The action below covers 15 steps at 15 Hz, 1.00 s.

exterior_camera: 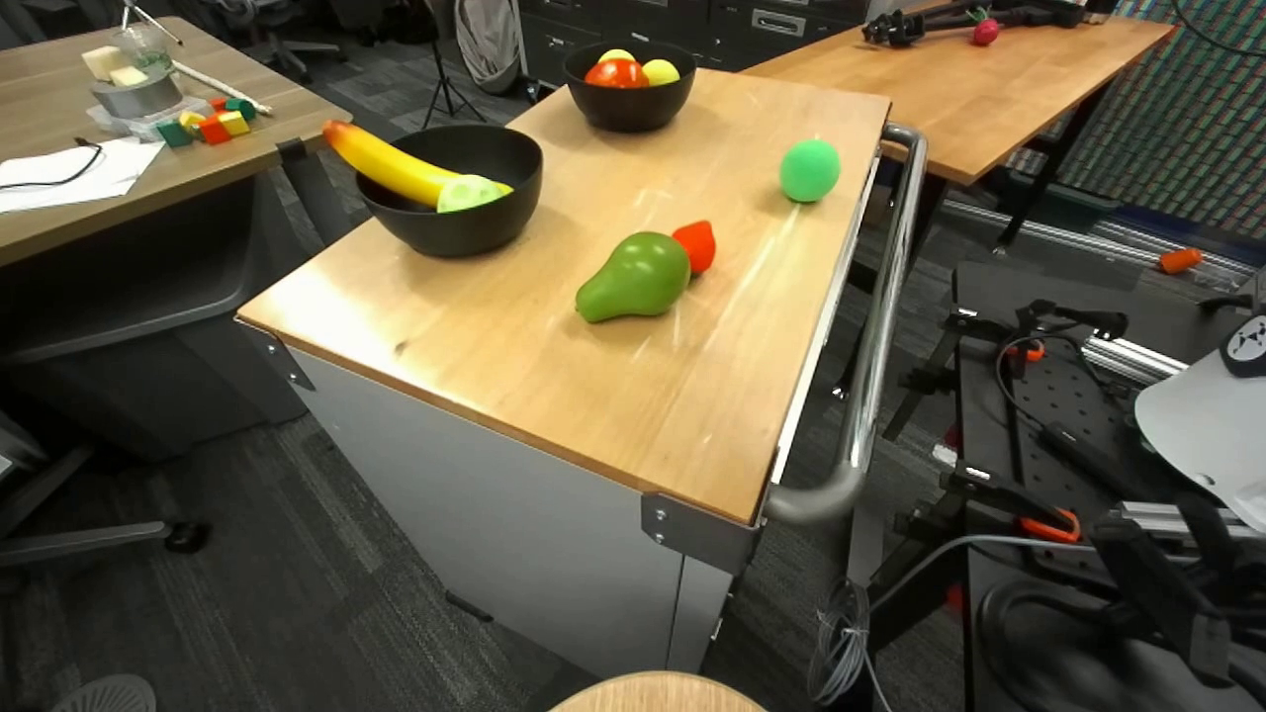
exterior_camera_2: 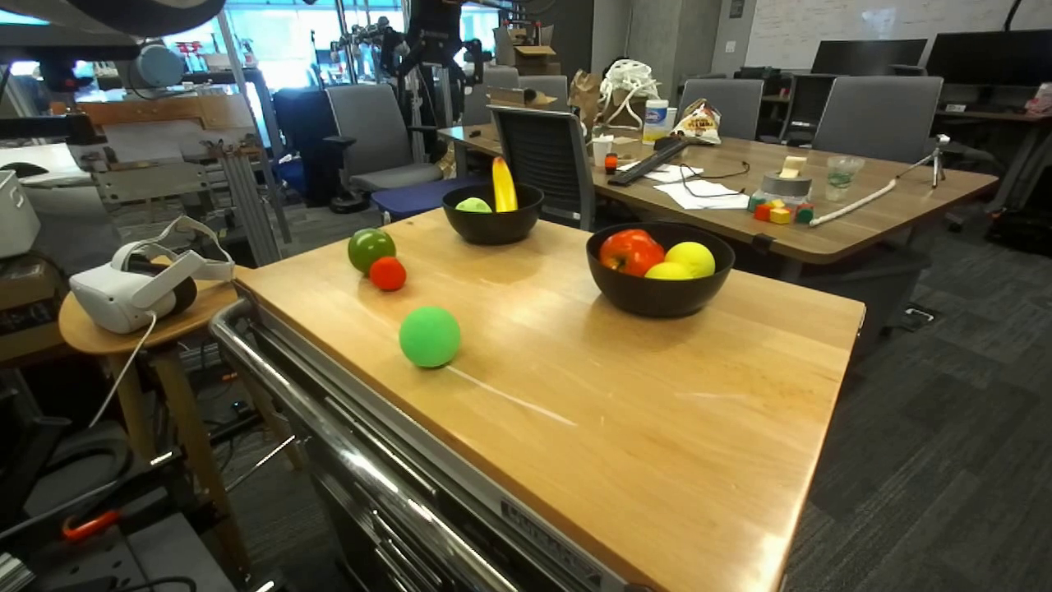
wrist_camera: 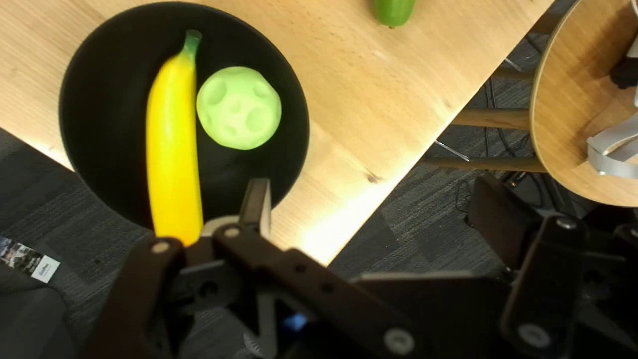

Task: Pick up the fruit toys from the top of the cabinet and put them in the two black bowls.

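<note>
Claw [wrist_camera: 371, 199]: gaping wide, nothing in its grasp!
Green pear [exterior_camera: 635, 280]: likely next, on the cabinet [exterior_camera: 495, 341] beside the red toy fruit [exterior_camera: 697, 245], the green ball [exterior_camera: 810, 170] well apart.
Long axis: narrow end pointing towards the claw from the wrist view's top edge, clear of the black bowl [wrist_camera: 102, 114] holding the banana [wrist_camera: 173, 154]; pinching across the pear's width should suit.

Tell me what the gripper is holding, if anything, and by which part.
Nothing is held: in the wrist view, the gripper stands open with nothing gripped.
</note>
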### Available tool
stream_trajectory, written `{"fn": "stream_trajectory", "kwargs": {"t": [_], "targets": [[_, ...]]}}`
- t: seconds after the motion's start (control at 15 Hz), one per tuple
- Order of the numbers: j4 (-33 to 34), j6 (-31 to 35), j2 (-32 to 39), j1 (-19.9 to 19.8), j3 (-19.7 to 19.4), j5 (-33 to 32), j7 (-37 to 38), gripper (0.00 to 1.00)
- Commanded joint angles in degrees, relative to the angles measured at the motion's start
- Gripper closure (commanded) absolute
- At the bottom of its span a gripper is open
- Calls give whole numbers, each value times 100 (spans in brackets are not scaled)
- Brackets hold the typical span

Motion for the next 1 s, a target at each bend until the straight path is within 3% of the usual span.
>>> {"fn": "stream_trajectory", "kwargs": {"t": [0.0, 0.2, 0.4, 0.47, 0.8, 0.93], "targets": [[-269, -47, -460, 334, -195, -291, 801, 0], [-367, -450, -664, 480, -205, -305, 1517, 0], [-567, -392, -827, 429, 14, -115, 1234, 0], [-194, -397, -524, 496, -93, -245, 1330, 0], [-351, -397, -620, 491, -41, -210, 1292, 0], [-213, 164, -624, 617, -190, -408, 1778, 0]]}}
